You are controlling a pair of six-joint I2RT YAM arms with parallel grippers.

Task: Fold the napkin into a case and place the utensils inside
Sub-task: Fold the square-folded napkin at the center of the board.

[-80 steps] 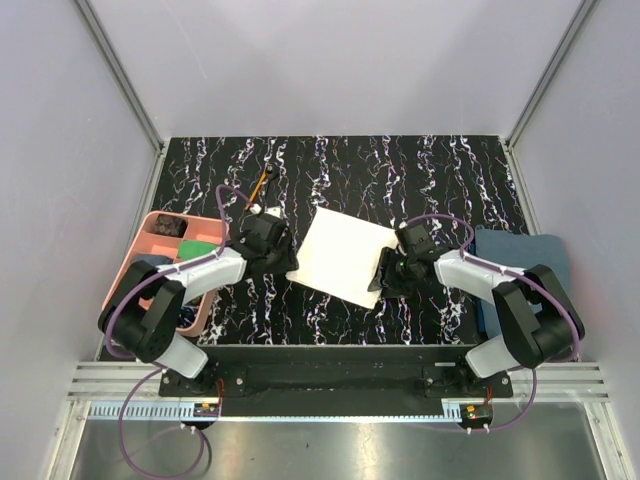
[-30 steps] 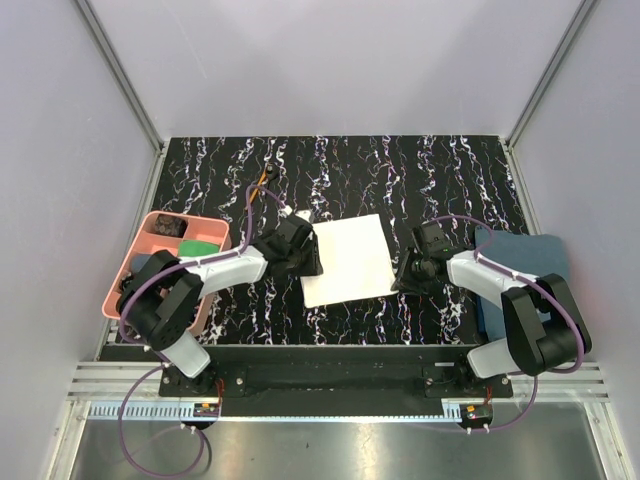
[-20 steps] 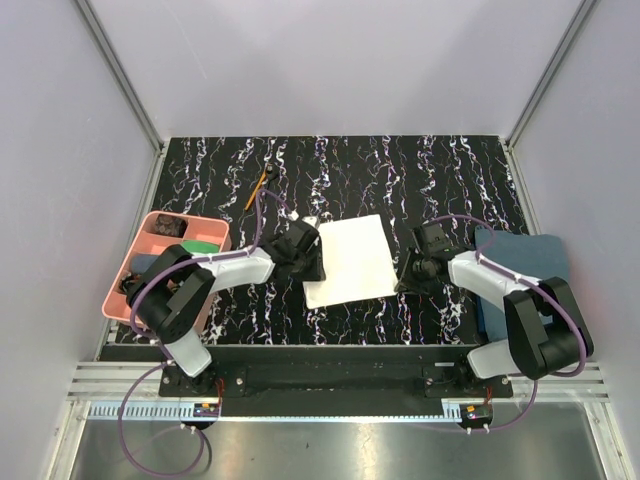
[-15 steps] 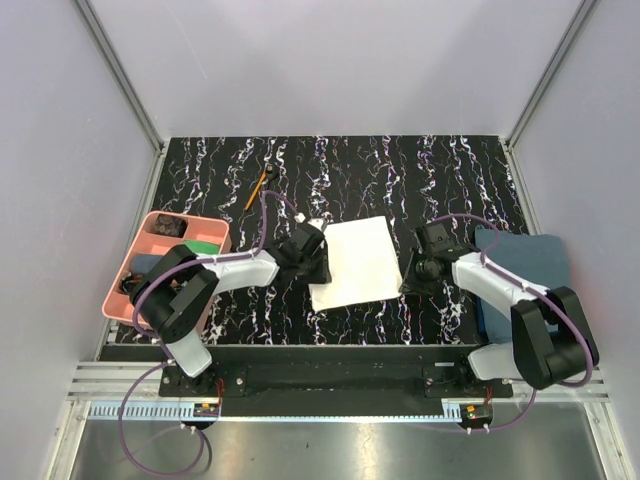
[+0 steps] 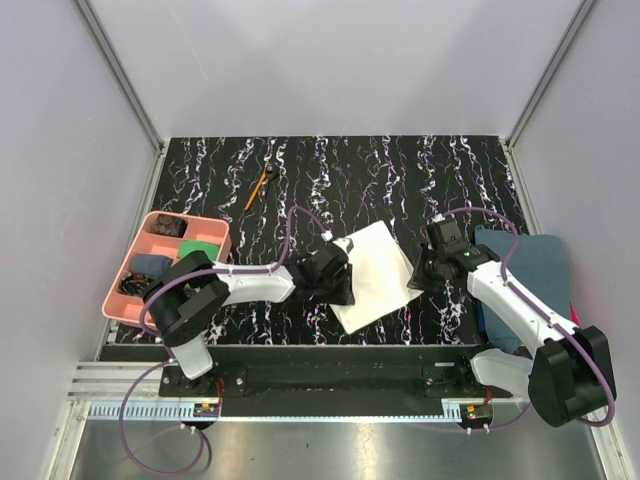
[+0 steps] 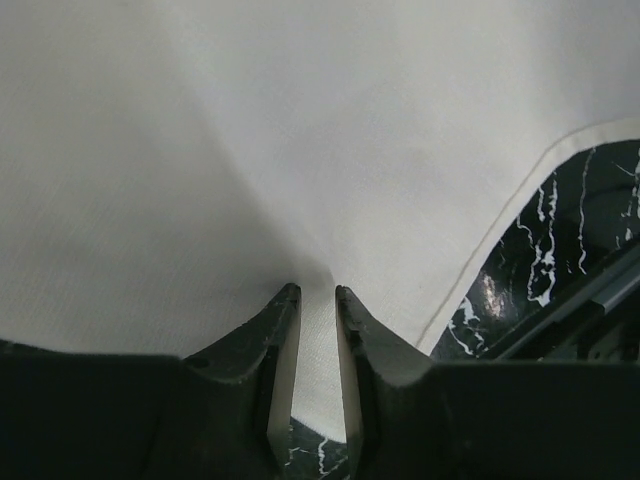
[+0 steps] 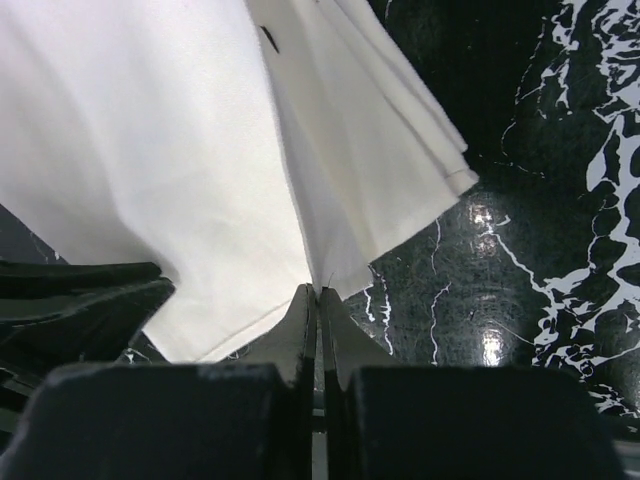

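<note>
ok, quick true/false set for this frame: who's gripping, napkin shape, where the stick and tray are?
1. Only the right gripper pinches an edge of the napkin. True.
2. The napkin is folded into a narrow strip. False: it is a broad, roughly square sheet.
3. The orange-handled stick lies on the napkin. False: it lies on the table, beyond the napkin to the left, apart from it.
4. The pink tray sits at the table's left side. True.
</note>
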